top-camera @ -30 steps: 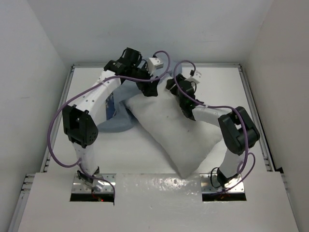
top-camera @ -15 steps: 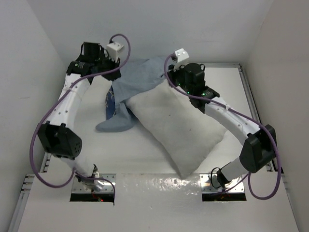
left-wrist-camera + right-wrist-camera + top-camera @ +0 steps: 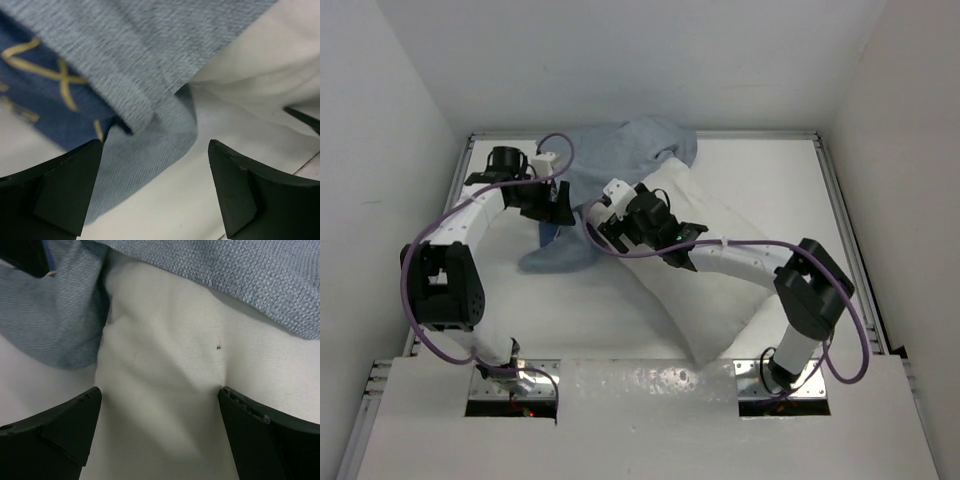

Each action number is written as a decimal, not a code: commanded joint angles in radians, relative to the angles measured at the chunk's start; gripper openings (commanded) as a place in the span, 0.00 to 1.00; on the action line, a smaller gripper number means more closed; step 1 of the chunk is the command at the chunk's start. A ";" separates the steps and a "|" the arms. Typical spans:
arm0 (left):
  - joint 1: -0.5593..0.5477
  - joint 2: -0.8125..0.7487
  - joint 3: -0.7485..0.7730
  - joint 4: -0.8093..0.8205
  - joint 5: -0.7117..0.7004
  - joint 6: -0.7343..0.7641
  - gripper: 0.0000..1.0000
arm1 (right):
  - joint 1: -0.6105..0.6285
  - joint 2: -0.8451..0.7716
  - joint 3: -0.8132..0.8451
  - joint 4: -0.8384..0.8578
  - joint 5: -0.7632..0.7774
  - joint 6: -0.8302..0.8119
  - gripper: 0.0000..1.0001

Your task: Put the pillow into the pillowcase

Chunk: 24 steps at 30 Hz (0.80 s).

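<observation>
Top external view: the pillow (image 3: pixel 720 290) lies slantwise across the table (image 3: pixel 570 315), one corner toward the near edge. The right gripper (image 3: pixel 599 231) hangs over the pillow's left corner, jaws spread, holding nothing. Just beside it, the left gripper (image 3: pixel 557 204), likewise spread and empty, hovers above the pillowcase (image 3: pixel 610 155), whose far part drapes over the pillow's far end.

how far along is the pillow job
Early. Done: the pillowcase covers the far corner of the pillow. In hand: nothing; left pincer and right pincer hover open at its edge. Left: most of the pillow lies bare.
</observation>
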State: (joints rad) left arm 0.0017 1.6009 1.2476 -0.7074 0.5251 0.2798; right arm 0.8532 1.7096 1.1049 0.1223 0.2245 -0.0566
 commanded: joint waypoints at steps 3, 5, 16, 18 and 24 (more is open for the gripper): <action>-0.011 0.030 -0.060 0.169 0.164 -0.040 0.87 | 0.003 0.063 -0.011 0.088 0.118 -0.017 0.99; -0.011 0.050 -0.121 0.239 0.133 -0.082 0.87 | 0.003 0.099 0.038 0.047 0.141 0.017 0.97; -0.008 0.223 -0.007 0.201 0.137 -0.036 0.04 | -0.011 0.113 0.059 0.157 -0.083 0.188 0.00; -0.009 0.191 0.012 0.181 0.173 -0.019 0.00 | -0.013 0.091 0.093 0.165 -0.064 0.259 0.00; -0.020 -0.056 0.045 0.115 0.356 0.074 0.00 | -0.017 0.018 0.185 0.374 0.119 0.463 0.00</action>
State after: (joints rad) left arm -0.0067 1.6928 1.2297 -0.5686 0.7124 0.2779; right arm 0.8352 1.8027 1.1858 0.2638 0.2649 0.2596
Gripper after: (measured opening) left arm 0.009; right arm 0.026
